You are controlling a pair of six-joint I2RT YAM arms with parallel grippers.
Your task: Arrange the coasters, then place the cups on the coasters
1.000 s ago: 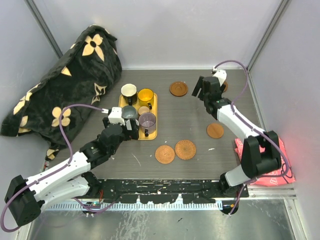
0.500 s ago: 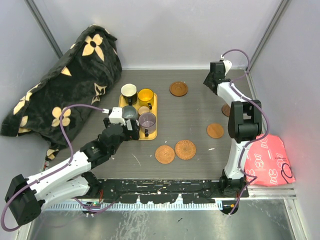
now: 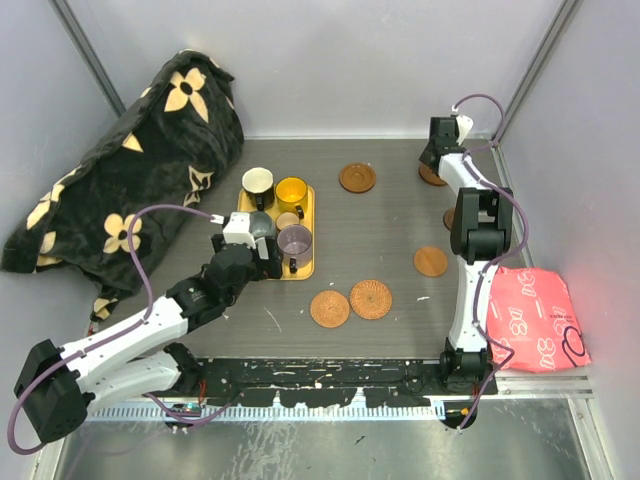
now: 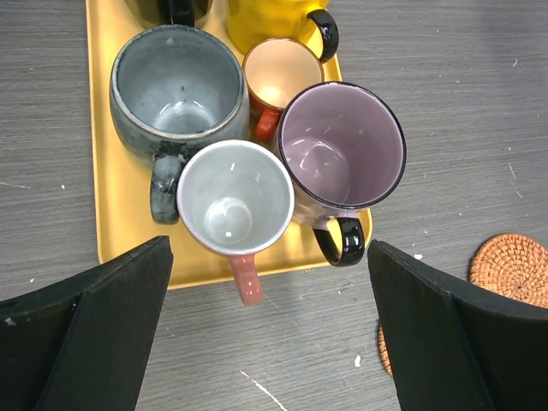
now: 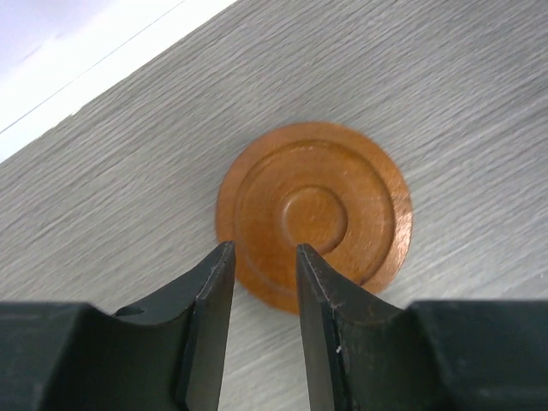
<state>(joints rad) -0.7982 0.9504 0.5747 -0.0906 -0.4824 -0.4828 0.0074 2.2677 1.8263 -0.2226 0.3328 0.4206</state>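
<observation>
Six cups stand crowded on a yellow tray (image 4: 103, 197): grey (image 4: 177, 86), small copper-brown (image 4: 281, 73), purple (image 4: 342, 145), small white-silver (image 4: 235, 199), yellow and black. The black cup (image 3: 257, 182) shows from above. My left gripper (image 4: 270, 342) hovers open over the front of the tray, touching nothing. In the back right corner, my right gripper (image 5: 264, 265) has its jaws narrowed over the near rim of a flat coaster (image 5: 342, 197), a gap still between them. Other coasters lie at the back (image 3: 357, 177), at the right (image 3: 431, 261) and as a front pair (image 3: 330, 308) (image 3: 371, 298).
A black floral blanket (image 3: 130, 170) is heaped along the left wall. A red-pink bag (image 3: 530, 320) lies at the front right. My right arm (image 3: 478, 240) stands stretched along the right side, half covering another coaster (image 3: 450, 217). Walls close the back corner.
My right arm has come down in the far right corner, and its jaws have narrowed over the coaster there. The left gripper has crept slightly towards the tray.
</observation>
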